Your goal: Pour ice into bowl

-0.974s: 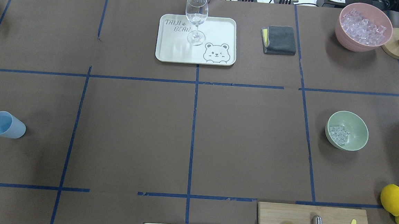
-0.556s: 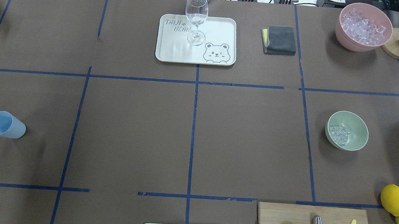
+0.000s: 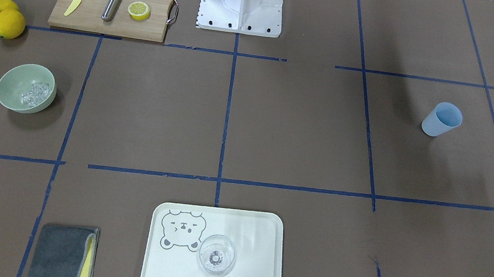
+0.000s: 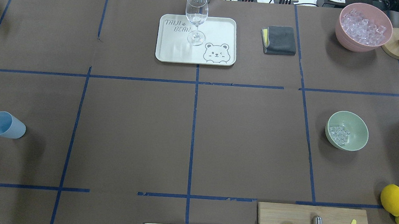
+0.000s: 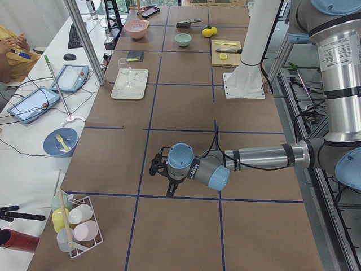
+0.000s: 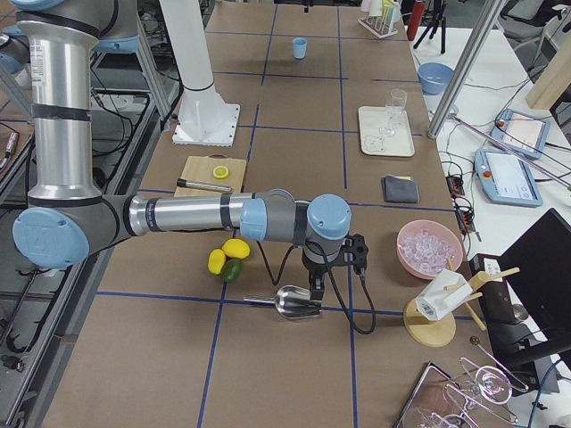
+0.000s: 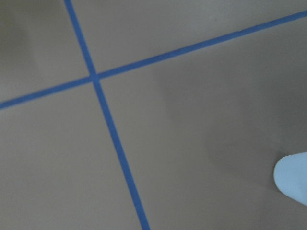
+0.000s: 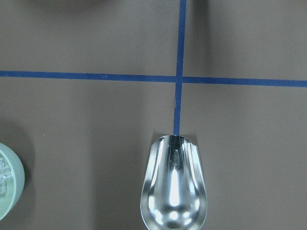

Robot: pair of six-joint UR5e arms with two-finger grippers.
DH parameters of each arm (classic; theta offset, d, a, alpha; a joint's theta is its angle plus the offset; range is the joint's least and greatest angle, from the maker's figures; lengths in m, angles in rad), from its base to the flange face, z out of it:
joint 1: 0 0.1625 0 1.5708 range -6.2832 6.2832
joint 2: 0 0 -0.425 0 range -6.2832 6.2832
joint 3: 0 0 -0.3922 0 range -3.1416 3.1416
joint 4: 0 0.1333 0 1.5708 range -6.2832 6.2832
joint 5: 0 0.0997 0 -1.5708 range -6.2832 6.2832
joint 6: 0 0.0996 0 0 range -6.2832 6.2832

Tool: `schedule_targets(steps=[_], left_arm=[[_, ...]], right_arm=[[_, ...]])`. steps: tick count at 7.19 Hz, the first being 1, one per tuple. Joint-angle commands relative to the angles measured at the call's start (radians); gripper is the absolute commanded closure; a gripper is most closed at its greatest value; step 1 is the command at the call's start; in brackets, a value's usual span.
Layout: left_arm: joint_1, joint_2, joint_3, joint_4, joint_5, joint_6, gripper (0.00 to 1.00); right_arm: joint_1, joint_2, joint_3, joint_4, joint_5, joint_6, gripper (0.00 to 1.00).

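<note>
**While both arms keep to the ends, the ice lies in the green bowl**

Where the surface (image 4: 132,128) runs toward the robot's right, we see the pale green bowl (image 4: 359,130) standing upright. The ice (image 4: 338,134), a small heap of clear cubes, lies inside it against the wall nearer the middle of the surface.

The right hand (image 6: 317,290) hangs well above the surface beyond the bowl, at the right end. It seems to sit over the hollow end of a metal scoop (image 8: 173,187). Its fingers are not clamped on the scoop, but we cannot tell whether they are together or spread apart. The scoop's hollow shows no cubes, and its mouth points at a crossing of blue tape.

The left hand (image 5: 163,172) hangs well above the surface at the opposite end, near a pale blue cup (image 4: 5,125) that stands apart from it. We cannot tell whether this hand's fingers are together or apart.

A pink bowl (image 4: 344,39) heaped with ice stands at the far right corner, well apart from the green one. A wine glass (image 4: 196,18) stands on a cream tray (image 4: 222,26) at the far middle.
</note>
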Motion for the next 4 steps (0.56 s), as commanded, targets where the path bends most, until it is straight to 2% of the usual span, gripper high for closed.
schedule_targets(steps=[1, 2, 3, 4], left_arm=[[-0.069, -0.035, -0.037, 0.242, 0.001, 0.132, 0.00], [-0.100, -0.111, -0.037, 0.385, 0.002, 0.140, 0.00], [-0.138, -0.145, -0.039, 0.450, 0.004, 0.140, 0.00], [-0.146, -0.149, -0.039, 0.452, 0.005, 0.142, 0.00]], right_arm=[[0.000, 0.000, 0.004, 0.000, -0.001, -0.003, 0.00], [0.000, 0.000, 0.013, 0.000, -0.002, -0.006, 0.00], [0.001, -0.003, 0.039, -0.001, -0.028, -0.006, 0.00], [-0.015, 0.000, 0.047, 0.000, -0.098, -0.006, 0.00]])
